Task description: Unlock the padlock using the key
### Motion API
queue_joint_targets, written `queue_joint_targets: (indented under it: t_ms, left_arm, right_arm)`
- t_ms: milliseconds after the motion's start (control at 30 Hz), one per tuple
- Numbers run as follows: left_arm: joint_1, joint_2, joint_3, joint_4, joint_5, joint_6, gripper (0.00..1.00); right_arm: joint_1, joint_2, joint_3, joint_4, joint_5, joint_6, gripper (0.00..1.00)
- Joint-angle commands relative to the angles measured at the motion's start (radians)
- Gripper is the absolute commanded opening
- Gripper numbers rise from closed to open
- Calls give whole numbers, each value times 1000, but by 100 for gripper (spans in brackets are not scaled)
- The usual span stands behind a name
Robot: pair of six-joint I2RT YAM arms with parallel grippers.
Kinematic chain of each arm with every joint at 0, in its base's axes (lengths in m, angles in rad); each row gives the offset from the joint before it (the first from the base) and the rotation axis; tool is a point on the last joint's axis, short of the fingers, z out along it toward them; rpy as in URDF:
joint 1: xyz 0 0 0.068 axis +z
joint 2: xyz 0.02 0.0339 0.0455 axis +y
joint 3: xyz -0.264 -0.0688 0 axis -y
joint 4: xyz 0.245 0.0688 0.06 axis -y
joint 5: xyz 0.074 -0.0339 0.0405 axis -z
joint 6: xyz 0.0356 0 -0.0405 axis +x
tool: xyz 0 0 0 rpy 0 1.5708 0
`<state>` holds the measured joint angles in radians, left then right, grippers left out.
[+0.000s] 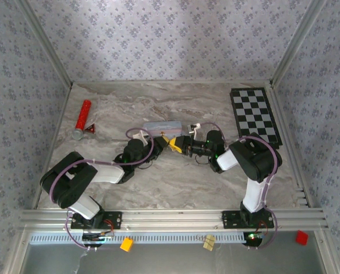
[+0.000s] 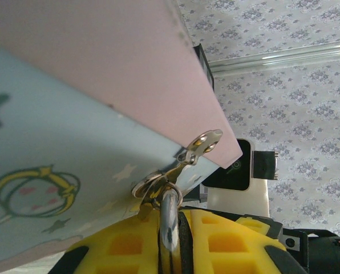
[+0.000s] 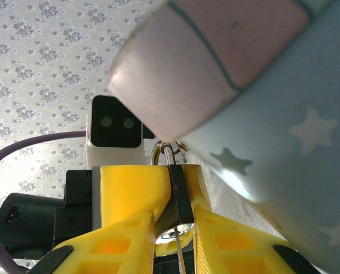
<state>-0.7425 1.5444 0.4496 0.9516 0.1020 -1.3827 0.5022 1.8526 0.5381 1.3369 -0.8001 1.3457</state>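
We see the tin (image 2: 73, 142) as smooth painted metal, satin blue and pink, its hasp (image 2: 203, 144) bright metal. The padlock (image 3: 180, 197) is dull dark metal with a polished shackle (image 2: 170, 220). The fingers (image 2: 124, 242) of the left gripper (image 2: 173, 224) are matt yellow plastic.

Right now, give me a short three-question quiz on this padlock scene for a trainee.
1. True or false: the padlock is hooked to the pale blue tin's latch.
2. Which claw clamps the padlock?
3. The checkerboard lies at the table's: A far right, B far left, C near left.
Key: 1 true; 2 the left claw; 3 A.
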Motion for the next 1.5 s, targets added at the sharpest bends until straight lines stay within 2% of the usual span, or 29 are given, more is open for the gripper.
queue_joint_targets:
  t_ms: [0, 500, 633, 767, 933, 1033, 1100, 1167, 1400, 1467]
  left_arm:
    - [-33, -35, -19, 30, 134, -44, 0]
    - [-25, -42, -14, 51, 116, -79, 0]
    - [47, -96, -27, -71, 139, 4, 0]
    - [126, -126, -1, -185, 188, 140, 0]
    - [192, -116, 34, -281, 231, 253, 0]
    - [241, -82, 25, -259, 254, 268, 0]
    - [267, -54, 24, -249, 258, 282, 0]
    - [287, -18, 24, -218, 264, 286, 0]
    - [358, 141, 3, -33, 266, 233, 0]
    - [369, 181, 3, 7, 260, 225, 0]
  right_arm:
    - [-30, -27, 6, 56, 102, -13, 25]
    - [-36, -24, -7, 55, 107, -15, 27]
    - [-67, -70, -56, 11, 91, -47, 27]
    - [-65, -132, -94, -139, 82, -153, 26]
    - [-10, -256, -87, -489, 142, -338, 26]
    - [65, -340, -31, -792, 263, -472, 27]
    - [148, -383, 41, -1016, 385, -578, 30]
    - [216, -393, 98, -1145, 487, -645, 32]
    - [332, -336, 224, -1328, 661, -807, 39]
    - [353, -310, 249, -1352, 678, -837, 40]
